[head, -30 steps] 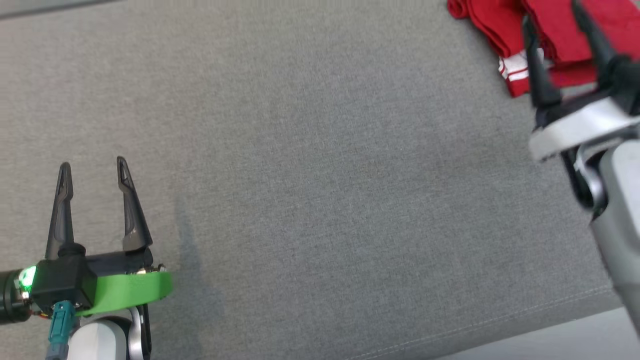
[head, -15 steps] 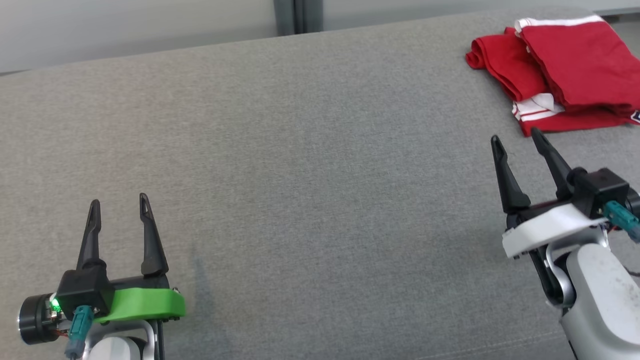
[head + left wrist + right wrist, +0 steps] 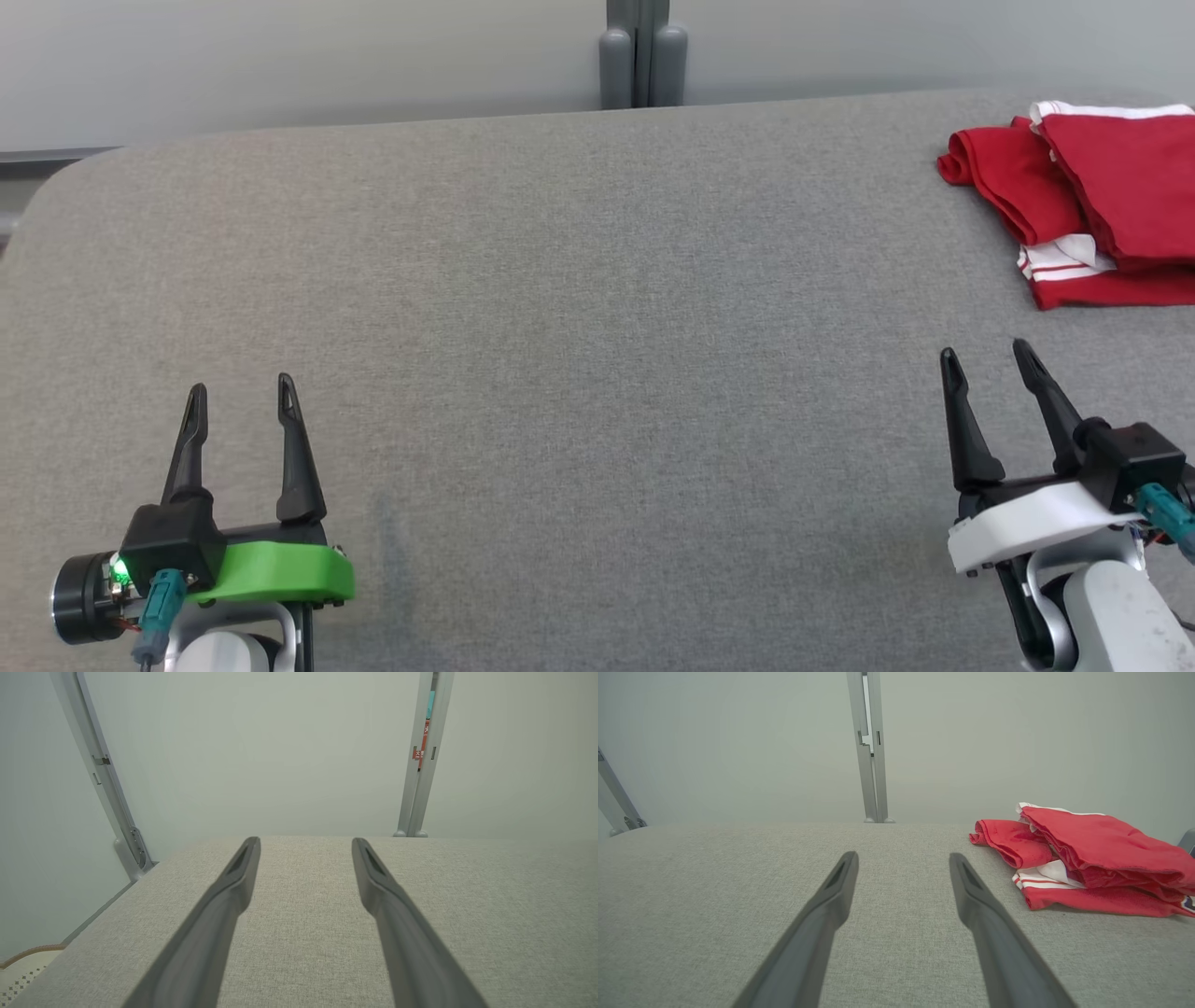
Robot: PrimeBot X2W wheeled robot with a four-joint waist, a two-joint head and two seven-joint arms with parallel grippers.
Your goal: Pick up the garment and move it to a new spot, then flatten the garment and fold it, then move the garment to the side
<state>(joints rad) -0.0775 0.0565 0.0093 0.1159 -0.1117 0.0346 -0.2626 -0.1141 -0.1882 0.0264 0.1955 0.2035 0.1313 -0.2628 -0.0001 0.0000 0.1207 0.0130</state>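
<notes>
Grey fabric surface [image 3: 560, 327] open from left edge across the middle; folded red garment [image 3: 1102, 196] (far right corner) blocks there; post [image 3: 642, 56] behind far edge.

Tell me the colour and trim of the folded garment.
Red garment with white striped trim; clearest in the right wrist view.

Worktop [image 3: 597, 280]: grey woven cloth, matt, with a fine, even weave.

Garment [image 3: 1120, 177]: red cloth, soft and matt, creased at the folds, with white cloth trim carrying red stripes.

Left gripper [image 3: 241, 385]: fingers [image 3: 224, 914] of dark, smooth plastic with a dull sheen. Green bracket [image 3: 280, 571] of matt plastic.

Right gripper [image 3: 985, 350]: fingers of the same finish. White bracket [image 3: 1027, 523] of smooth plastic.

Wall [image 3: 280, 65]: pale, smooth, matt.

Post [image 3: 642, 56]: grey, smooth — it looks like painted metal.
</notes>
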